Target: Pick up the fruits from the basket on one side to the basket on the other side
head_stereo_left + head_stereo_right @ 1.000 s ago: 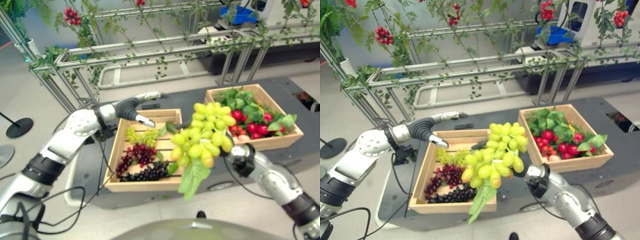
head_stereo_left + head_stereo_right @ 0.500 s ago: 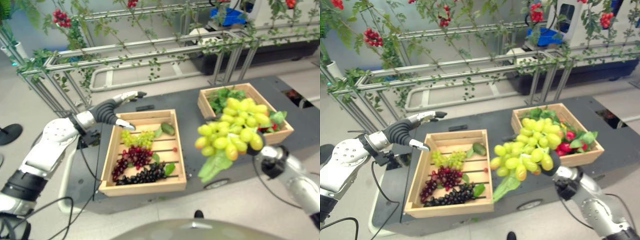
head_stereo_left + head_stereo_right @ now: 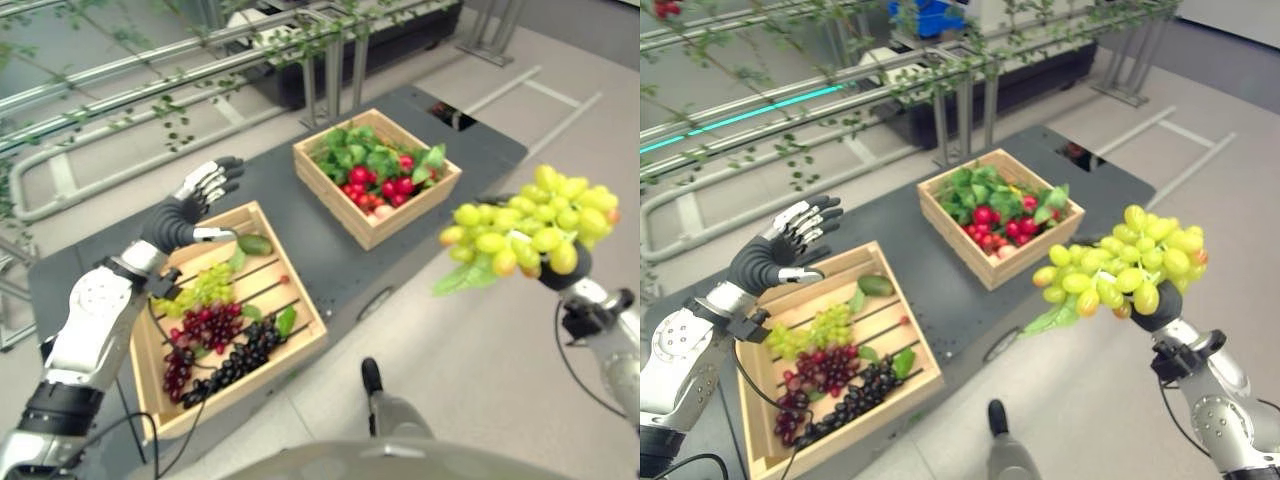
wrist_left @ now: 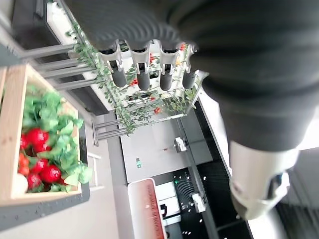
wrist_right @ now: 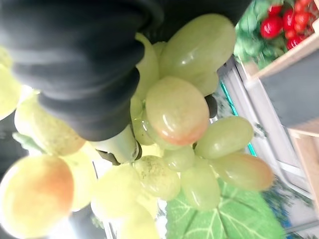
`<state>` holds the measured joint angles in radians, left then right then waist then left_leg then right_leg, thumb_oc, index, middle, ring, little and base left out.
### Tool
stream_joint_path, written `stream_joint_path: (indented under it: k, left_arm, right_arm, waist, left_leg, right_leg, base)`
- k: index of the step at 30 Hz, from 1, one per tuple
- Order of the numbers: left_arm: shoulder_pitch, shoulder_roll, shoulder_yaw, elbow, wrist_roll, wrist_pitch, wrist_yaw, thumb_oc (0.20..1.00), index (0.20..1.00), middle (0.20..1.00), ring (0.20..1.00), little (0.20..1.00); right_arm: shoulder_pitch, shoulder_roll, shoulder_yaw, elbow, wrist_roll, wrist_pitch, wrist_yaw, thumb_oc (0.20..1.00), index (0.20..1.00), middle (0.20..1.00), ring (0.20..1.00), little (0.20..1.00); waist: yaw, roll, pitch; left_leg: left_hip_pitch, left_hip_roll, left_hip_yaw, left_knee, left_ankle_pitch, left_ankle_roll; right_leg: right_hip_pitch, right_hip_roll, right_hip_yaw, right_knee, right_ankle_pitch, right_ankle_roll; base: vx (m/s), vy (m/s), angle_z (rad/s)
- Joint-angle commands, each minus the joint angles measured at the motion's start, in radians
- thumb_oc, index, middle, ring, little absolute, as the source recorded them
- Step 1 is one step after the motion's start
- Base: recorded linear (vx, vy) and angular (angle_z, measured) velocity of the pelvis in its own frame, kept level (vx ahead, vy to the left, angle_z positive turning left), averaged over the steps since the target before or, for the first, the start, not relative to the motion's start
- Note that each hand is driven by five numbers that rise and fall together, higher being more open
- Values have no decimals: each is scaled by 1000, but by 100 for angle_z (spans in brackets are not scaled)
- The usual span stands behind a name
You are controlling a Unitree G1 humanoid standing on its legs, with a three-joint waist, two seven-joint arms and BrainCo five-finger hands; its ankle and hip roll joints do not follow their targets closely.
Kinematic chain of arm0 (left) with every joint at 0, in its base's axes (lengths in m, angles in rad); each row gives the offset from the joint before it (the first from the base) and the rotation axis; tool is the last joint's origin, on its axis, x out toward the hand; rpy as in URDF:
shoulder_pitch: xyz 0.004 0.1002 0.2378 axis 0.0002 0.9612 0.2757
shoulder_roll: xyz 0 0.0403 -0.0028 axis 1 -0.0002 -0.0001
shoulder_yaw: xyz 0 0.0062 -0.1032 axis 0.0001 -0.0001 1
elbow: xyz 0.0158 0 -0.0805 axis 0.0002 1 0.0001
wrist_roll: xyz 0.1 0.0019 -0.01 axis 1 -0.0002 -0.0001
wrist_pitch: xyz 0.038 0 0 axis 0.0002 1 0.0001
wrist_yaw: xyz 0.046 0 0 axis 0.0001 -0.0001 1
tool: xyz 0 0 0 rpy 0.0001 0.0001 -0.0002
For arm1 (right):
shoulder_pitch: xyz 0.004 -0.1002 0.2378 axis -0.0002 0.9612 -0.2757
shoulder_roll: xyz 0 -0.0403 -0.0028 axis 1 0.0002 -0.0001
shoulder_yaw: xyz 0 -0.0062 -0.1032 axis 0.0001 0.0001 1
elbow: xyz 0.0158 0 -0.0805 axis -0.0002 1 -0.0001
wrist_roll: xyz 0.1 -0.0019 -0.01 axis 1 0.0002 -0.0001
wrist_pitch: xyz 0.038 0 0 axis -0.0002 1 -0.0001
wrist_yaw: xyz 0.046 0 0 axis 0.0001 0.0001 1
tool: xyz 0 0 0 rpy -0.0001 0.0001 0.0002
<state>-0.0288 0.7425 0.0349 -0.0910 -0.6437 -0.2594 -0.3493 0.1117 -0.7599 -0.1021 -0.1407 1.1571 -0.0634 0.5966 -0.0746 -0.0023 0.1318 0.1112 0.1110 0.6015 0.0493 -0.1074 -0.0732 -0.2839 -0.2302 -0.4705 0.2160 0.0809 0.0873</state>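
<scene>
Setting: pale floor (image 3: 480,330) with a dark low table (image 3: 330,250) on it, and metal railings hung with green vines (image 3: 940,70) behind, toward 12 o'clock
Green grape bunch (image 3: 530,232): held up in the air off the table's edge, out at 3 o'clock in the head views, over the floor; a green leaf (image 3: 462,280) hangs from its lower side; well apart from both crates
Right hand (image 3: 1157,310): under and behind the bunch, dark cover showing just below the grapes; in the right wrist view its fingers (image 5: 119,147) are curled in among the grapes (image 5: 177,107), so it is closed on the bunch
Right crate (image 3: 385,225): light wooden crate near 12 o'clock on the table, holding red round fruits (image 3: 385,185) among green leaves; it lies between the bunch and the other crate
Left crate (image 3: 300,340): slatted wooden crate at about 9 o'clock on the table; inside are a small green grape cluster (image 3: 205,288), red grapes (image 3: 205,325), dark purple grapes (image 3: 235,360) nearest the front rim, and a green oval fruit (image 3: 254,244) by the far corner
Left hand (image 3: 190,205): raised above the far rim of the left crate at about 10 o'clock, fingers spread and straight, thumb apart, holding nothing; the left wrist view shows the straight fingers (image 4: 144,72) pointing toward the vines, with the crate of red fruits off to one side
</scene>
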Motion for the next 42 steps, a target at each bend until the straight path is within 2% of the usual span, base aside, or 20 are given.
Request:
stream_joint_path:
  k: [1,2,3,7,10,11,12,13,14,16,17,19,20,22,25,28,30,32,36,42]
  left_arm:
    - [-30,-30,75,-44,-20,-68,59,1000,1000,1000,1000,1000]
    - [-29,-33,76,-46,-18,-67,60,1000,1000,1000,1000,1000]
    - [-31,-94,64,-48,-19,-81,76,1000,1000,1000,1000,1000]
    - [-38,-148,41,-69,-30,-95,77,1000,1000,1000,1000,1000]
    - [-40,-170,37,-68,-18,-106,93,1000,1000,1000,1000,1000]
    - [-40,-182,32,-65,-21,-106,95,1000,1000,1000,1000,1000]
    - [-34,-196,34,-62,-8,-112,112,1000,1000,1000,1000,1000]
    - [-28,-201,37,-59,0,-117,122,1000,1000,1000,1000,1000]
    - [-21,-208,49,-59,0,-121,137,1000,1000,1000,1000,1000]
    - [-7,-229,60,-63,13,-125,160,1000,1000,1000,1000,1000]
    - [-3,-237,67,-61,24,-130,168,1000,1000,1000,1000,1000]
    - [10,-244,89,-61,24,-135,173,1000,1000,1000,1000,1000]
    - [23,-249,93,-60,27,-136,174,1000,1000,1000,1000,1000]
    - [42,-255,109,-71,50,-145,187,1000,1000,1000,1000,1000]
    - [58,-265,129,-69,69,-160,206,1000,1000,1000,1000,1000]
    - [57,-262,139,-75,88,-171,222,1000,1000,1000,1000,1000]
    - [55,-262,149,-79,94,-176,228,1000,1000,1000,1000,1000]
    - [68,-267,163,-76,95,-177,230,1000,1000,1000,1000,1000]
    - [91,-270,174,-78,113,-181,230,1000,1000,1000,1000,1000]
    - [103,-270,185,-85,125,-196,257,1000,1000,1000,1000,1000]
  right_arm:
    - [-149,2,8,-15,17,-83,6,200,200,200,200,200]
    - [-149,1,9,-15,16,-84,6,200,200,200,200,200]
    - [-137,26,12,-15,20,-70,15,200,200,200,200,200]
    - [-126,14,13,-25,35,-69,24,200,200,200,200,200]
    - [-121,3,12,-19,37,-68,22,200,200,200,200,200]
    - [-120,5,10,-18,41,-73,21,200,200,200,200,200]
    - [-128,14,20,-16,53,-81,15,200,200,200,200,200]
    - [-134,12,24,-18,50,-84,15,200,200,200,200,200]
    - [-145,9,28,-14,39,-88,6,200,200,200,200,200]
    - [-153,23,34,-3,35,-92,-4,200,200,200,200,200]
    - [-151,28,32,1,32,-97,-6,200,200,200,200,200]
    - [-156,42,30,4,31,-96,-3,200,200,200,200,200]
    - [-164,43,40,13,22,-97,-3,200,200,200,200,200]
    - [-211,47,78,40,5,-104,-5,200,200,200,200,200]
    - [-233,62,104,68,-1,-113,-5,200,200,200,200,200]
    - [-245,71,113,85,1,-117,-15,200,200,200,200,200]
    - [-248,73,112,84,4,-112,-19,200,200,200,200,200]
    - [-248,80,112,86,2,-109,-19,200,200,200,200,200]
    - [-228,82,105,86,4,-102,-17,200,200,200,200,200]
    - [-207,84,110,71,-5,-96,-23,200,200,200,200,200]
  waist:
    - [5,-37,-27]
    - [7,-36,-26]
    - [-15,-36,-36]
    - [-41,-34,-52]
    - [-47,-40,-56]
    - [-51,-47,-58]
    - [-35,-53,-44]
    - [-23,-59,-36]
    - [-10,-74,-27]
    - [11,-90,-28]
    - [19,-95,-23]
    - [29,-102,-24]
    - [43,-102,-20]
    - [87,-93,-8]
    - [108,-78,-11]
    - [121,-69,-10]
    - [125,-64,-12]
    - [121,-63,-30]
    - [112,-65,-59]
    - [94,-70,-96]
  left_leg:
    - [-80,-31,-67,101,-59,63]
    - [-78,-30,-65,102,-60,62]
    - [-62,-24,-65,111,-72,59]
    - [-26,29,-37,160,-79,31]
    - [-26,80,-32,249,-67,3]
    - [-33,110,-35,313,-19,-18]
    - [-58,177,-78,453,62,-63]
    - [-79,181,-118,504,92,-71]
    - [-116,161,-163,542,121,-56]
    - [-191,57,-265,518,72,-22]
    - [-233,27,-295,492,47,-9]
    - [-280,29,-313,427,48,10]
    - [-309,3,-351,403,56,12]
    - [-362,-103,-503,311,97,7]
    - [-341,-121,-594,169,161,11]
    - [-370,-158,-672,110,205,2]
    - [-367,-170,-681,100,220,4]
    - [-322,-175,-691,75,197,27]
    - [-276,-172,-654,48,184,42]
    - [-243,-169,-566,66,121,74]
  right_leg:
    - [97,0,15,44,-116,54]
    - [97,1,17,44,-116,53]
    - [106,41,70,17,-117,48]
    - [155,98,90,-22,-140,23]
    - [190,135,109,-43,-160,3]
    - [208,157,125,-53,-173,-9]
    - [261,211,163,-91,-189,-49]
    - [277,222,183,-101,-194,-59]
    - [277,229,203,-112,-179,-80]
    - [291,231,268,-123,-172,-80]
    - [305,235,293,-125,-172,-75]
    - [317,237,330,-123,-171,-67]
    - [326,241,354,-118,-169,-63]
    - [344,273,435,-111,-172,-61]
    - [356,314,525,-101,-185,-65]
    - [374,347,585,-86,-191,-67]
    - [385,363,627,-83,-193,-67]
    - [399,370,654,-88,-205,-60]
    - [424,349,683,-101,-215,-46]
    - [431,310,753,-92,-199,-4]
  base:
    - [30,-127,-66]
    - [109,-278,-62]
    - [124,-201,-19]
    - [152,-254,-21]
    - [132,-250,-24]
    - [196,-391,-49]
    - [224,-449,-65]
    - [98,-411,-136]
    - [-29,-179,-132]
    - [-2,-109,-104]
    - [95,-95,-74]
    - [116,-43,-105]
    - [109,11,-134]
    - [127,14,-136]
    - [161,-11,-176]
    - [157,-17,-109]
    - [153,0,-103]
    - [174,52,-98]
    - [177,87,-64]
    - [152,80,-37]
